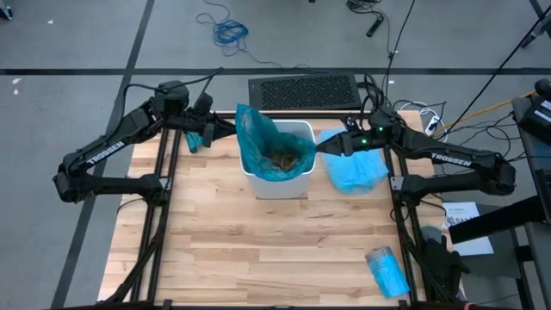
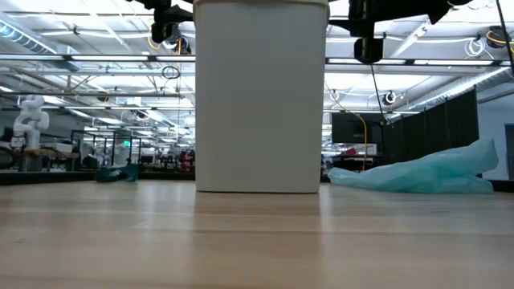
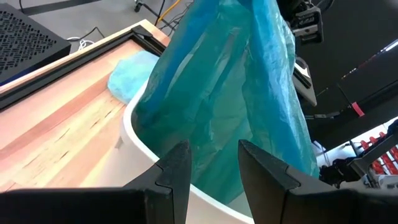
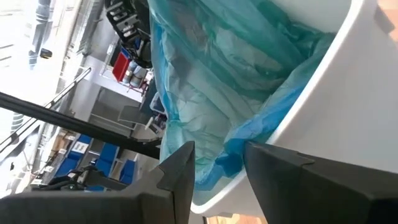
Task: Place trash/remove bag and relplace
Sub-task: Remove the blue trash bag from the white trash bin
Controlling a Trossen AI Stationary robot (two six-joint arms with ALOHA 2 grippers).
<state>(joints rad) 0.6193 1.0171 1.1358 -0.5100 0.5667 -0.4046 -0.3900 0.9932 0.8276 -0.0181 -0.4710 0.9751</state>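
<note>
Bin (image 1: 284,181): white, mid-surface (image 1: 258,250), lined with blue bag (image 1: 258,138).
Trash (image 1: 282,160): brown wads inside bag.
Left end effector (image 3: 214,171): part open beside bag's raised edge.
Right end effector (image 4: 217,165): part open by bag at opposite rim.
Spare bags (image 1: 355,170): beside bin.

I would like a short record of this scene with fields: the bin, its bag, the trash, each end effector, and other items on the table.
bin: white bin, upright near the table's far edge
bag: blue bag lining the bin, its left side pulled up above the rim
trash: brown wads inside the bag
left end effector: at the bin's left rim, beside the raised bag; grip unclear
right end effector: at the bin's right rim; grip unclear
other items: loose blue bag right of the bin; blue roll at the near right corner
</note>
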